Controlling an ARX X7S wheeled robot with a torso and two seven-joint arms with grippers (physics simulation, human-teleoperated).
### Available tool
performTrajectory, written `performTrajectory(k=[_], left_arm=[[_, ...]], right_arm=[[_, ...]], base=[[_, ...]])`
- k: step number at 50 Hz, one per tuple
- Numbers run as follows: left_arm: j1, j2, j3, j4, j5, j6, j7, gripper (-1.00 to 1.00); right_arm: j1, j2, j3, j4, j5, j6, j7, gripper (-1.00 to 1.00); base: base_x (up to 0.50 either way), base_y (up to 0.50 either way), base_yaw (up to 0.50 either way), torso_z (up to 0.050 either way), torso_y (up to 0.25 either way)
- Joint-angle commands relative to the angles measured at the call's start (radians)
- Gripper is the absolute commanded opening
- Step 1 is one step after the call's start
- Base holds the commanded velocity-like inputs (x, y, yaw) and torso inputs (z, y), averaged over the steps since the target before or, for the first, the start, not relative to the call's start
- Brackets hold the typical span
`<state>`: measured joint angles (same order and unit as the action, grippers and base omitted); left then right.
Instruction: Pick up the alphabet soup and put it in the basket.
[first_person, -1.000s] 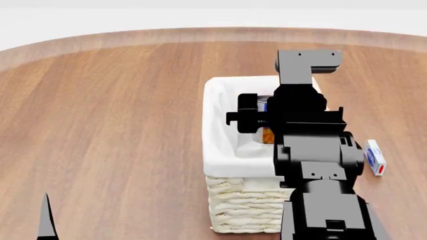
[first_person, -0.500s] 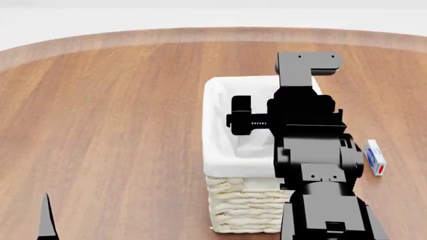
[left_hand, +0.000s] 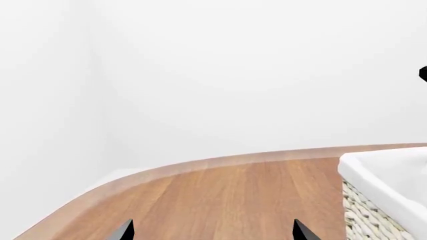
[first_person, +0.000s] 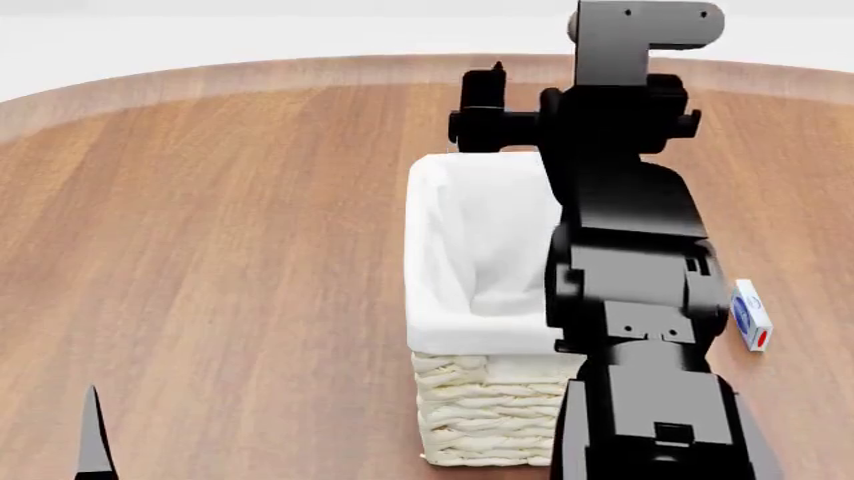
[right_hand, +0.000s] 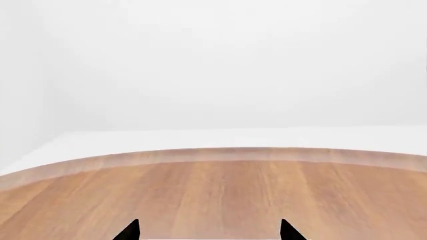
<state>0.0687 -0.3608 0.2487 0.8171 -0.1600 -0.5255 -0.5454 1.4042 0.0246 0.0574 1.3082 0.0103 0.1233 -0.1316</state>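
Note:
The basket (first_person: 467, 250), cream wicker with a white liner, stands in the middle of the wooden table; its corner also shows in the left wrist view (left_hand: 380, 175). The alphabet soup can shows in no view; my right arm covers part of the basket's inside. My right gripper (first_person: 483, 95) is raised above the basket's far end, and in its wrist view (right_hand: 208, 232) the jaws stand wide apart with nothing between them. My left gripper (left_hand: 212, 232) is open and empty low at the near left, only one fingertip (first_person: 91, 440) showing in the head view.
A small white and blue box (first_person: 750, 313) lies on the table right of the basket. The round wooden table's far edge (first_person: 267, 75) curves behind, with a white wall beyond it.
My right gripper has risen out of the basket and moved toward its far end. The can seen between its fingers one second ago no longer shows. The left arm has not moved.

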Motion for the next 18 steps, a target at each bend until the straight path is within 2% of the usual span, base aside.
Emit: performTrajectory(k=[1,13,15,18], left_arm=[[-0.001,-0.003,0.002,0.001,-0.002,-0.001,-0.004,1.0],[-0.001,-0.006,0.008,0.006,0.001,-0.004,-0.011,1.0],[-0.001,-0.006,0.008,0.007,0.001,-0.004,-0.012,1.0],[-0.001,-0.007,0.007,0.008,0.0,-0.005,-0.013,1.0]], right_arm=[[0.027,-0.004,0.033,0.001,0.008,-0.095,-0.036,1.0],[0.092,-0.001,0.031,-0.006,-0.001,-0.251,-0.044,1.0],[0.026,-0.006,0.028,-0.189,0.004,-0.161,-0.042,1.0],[-0.136,-0.01,0.027,-0.638,0.033,0.064,-0.024,1.0]], base=[[0.0,0.0,0.0,0.0,0.0],[0.0,0.0,0.0,0.0,0.0],[0.0,0.0,0.0,0.0,0.0],[0.0,0.0,0.0,0.0,0.0]])
